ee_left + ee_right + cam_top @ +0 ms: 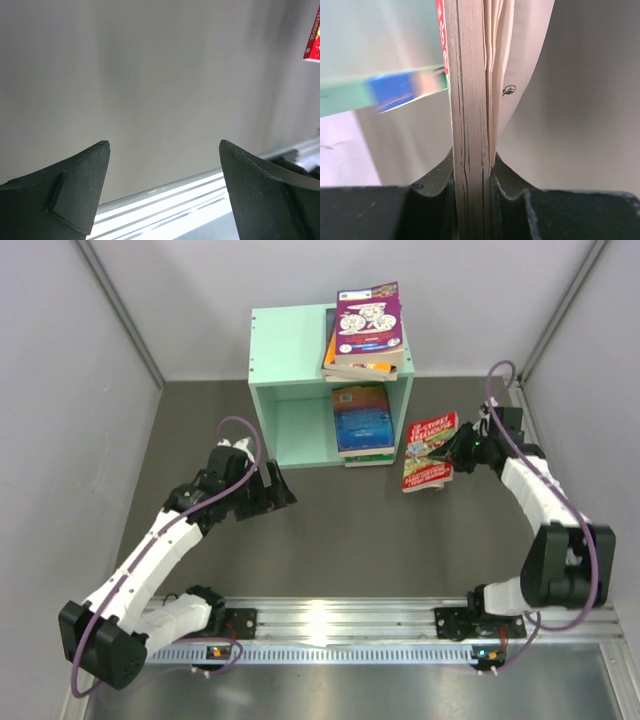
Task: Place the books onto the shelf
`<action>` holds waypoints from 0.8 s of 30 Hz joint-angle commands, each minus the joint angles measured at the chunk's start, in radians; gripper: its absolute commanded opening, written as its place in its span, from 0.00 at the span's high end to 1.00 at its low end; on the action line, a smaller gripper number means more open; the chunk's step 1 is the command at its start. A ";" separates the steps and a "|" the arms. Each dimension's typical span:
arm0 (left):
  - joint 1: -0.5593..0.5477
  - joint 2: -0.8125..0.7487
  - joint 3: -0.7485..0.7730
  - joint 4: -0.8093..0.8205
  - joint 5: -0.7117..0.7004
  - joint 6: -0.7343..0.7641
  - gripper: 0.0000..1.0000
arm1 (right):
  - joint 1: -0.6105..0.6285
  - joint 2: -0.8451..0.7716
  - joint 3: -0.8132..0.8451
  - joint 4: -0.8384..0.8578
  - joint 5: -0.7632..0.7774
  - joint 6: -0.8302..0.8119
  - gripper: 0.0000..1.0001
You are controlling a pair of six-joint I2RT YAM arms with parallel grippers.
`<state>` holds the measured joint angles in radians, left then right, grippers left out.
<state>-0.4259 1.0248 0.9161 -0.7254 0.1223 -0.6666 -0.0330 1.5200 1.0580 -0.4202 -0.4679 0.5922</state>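
Backdrop: pale walls (60, 390) close round a dark grey table (340, 540), and a silver rail (340, 625) runs along the near edge where your two arms are bolted
Shelf: the mint-green shelf (285, 350) stands at the far middle of the table, open front towards you
On its roof: a stack with the purple book (368, 318) uppermost, over on the right side
Inside it: a flat stack with the blue-orange book (361, 418) on top, lying against the right of the compartment
Red book: the red book (430, 450) sits just right of the shelf, cover up and tilted; you cannot tell whether it is clear of the table
Right gripper: your right gripper (455, 452) is clamped on the red book, and the wrist view has both fingers pressed against the book's two faces with loose leaves fanning off to one side
Left gripper: your left gripper (275, 485) is spread wide with nothing between its fingers (75, 195), over bare table near the shelf's left front corner
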 commanded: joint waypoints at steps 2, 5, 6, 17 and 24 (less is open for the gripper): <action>0.001 0.021 -0.014 0.196 0.173 -0.017 0.04 | 0.002 -0.322 -0.091 -0.002 -0.018 0.130 1.00; -0.017 0.076 -0.013 0.308 0.230 -0.056 0.04 | 0.025 -0.484 -0.188 0.024 -0.066 0.236 1.00; -0.022 0.090 -0.011 0.334 0.264 -0.068 0.04 | 0.025 -0.524 -0.206 0.029 -0.072 0.282 1.00; -0.288 0.260 0.089 0.595 0.263 -0.237 0.02 | 0.214 -0.863 -0.384 0.145 -0.046 0.580 1.00; -0.418 0.302 0.113 0.675 0.205 -0.269 0.05 | 0.369 -0.899 -0.447 0.205 0.024 0.681 1.00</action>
<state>-0.8169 1.3209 0.9821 -0.1581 0.3622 -0.9123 0.2733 0.6464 0.6144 -0.3424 -0.4839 1.1851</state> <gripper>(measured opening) 0.958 0.175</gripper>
